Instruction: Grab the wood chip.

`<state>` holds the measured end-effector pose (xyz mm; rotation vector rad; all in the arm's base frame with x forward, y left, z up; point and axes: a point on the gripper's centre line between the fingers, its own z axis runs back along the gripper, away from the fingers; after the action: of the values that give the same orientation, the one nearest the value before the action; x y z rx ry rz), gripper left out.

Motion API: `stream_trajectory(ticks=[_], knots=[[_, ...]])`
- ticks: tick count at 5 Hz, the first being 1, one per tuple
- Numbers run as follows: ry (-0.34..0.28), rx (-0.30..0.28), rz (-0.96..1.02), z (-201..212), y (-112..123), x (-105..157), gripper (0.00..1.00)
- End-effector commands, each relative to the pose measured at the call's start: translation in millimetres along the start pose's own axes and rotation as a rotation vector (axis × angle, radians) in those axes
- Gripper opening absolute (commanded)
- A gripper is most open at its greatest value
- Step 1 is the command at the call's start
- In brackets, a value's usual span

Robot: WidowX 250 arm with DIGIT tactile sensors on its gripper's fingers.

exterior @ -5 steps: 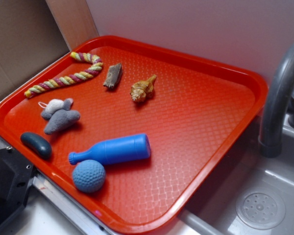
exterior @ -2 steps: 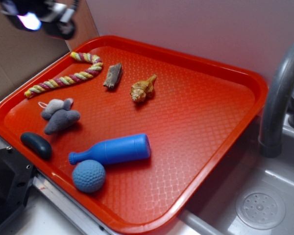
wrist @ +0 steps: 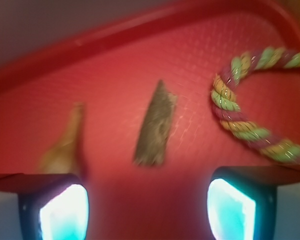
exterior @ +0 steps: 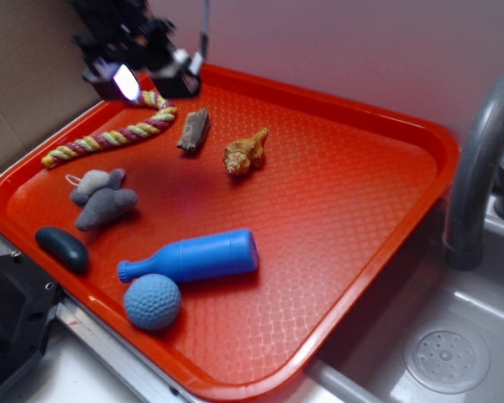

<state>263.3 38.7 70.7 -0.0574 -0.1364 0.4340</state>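
Exterior: gripper (exterior: 151, 80) hovers released over the red tray's (exterior: 386, 126) far-left corner, wood chip (exterior: 193, 129) lying flat between the rope toy (exterior: 109, 134) and seashell (exterior: 245, 152). Wrist: blurred, grey-brown rough sliver with pointed end, sits centred ahead of both fingers (wrist: 65, 210); probably light, stiff, thin, so pinch across its narrow width mid-length.

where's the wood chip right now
In the exterior view the wood chip lies flat near the far left of the red tray, between the striped rope and the seashell, untouched; the gripper hovers beside it.
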Motion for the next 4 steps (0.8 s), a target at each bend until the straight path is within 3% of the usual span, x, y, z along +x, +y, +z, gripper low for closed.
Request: stream_trajectory(ticks=[1, 2, 3, 4], knots=[[-0.070, 0.131, -0.013, -23.2, 14.7, 43.0, 1.00], [-0.052, 0.153, -0.005, -31.9, 17.1, 48.1, 1.00], [-0.010, 0.172, 0.008, -47.2, 13.9, 41.0, 1.00], [-0.007, 0.199, -0.028, -51.5, 1.9, 29.4, 1.00]])
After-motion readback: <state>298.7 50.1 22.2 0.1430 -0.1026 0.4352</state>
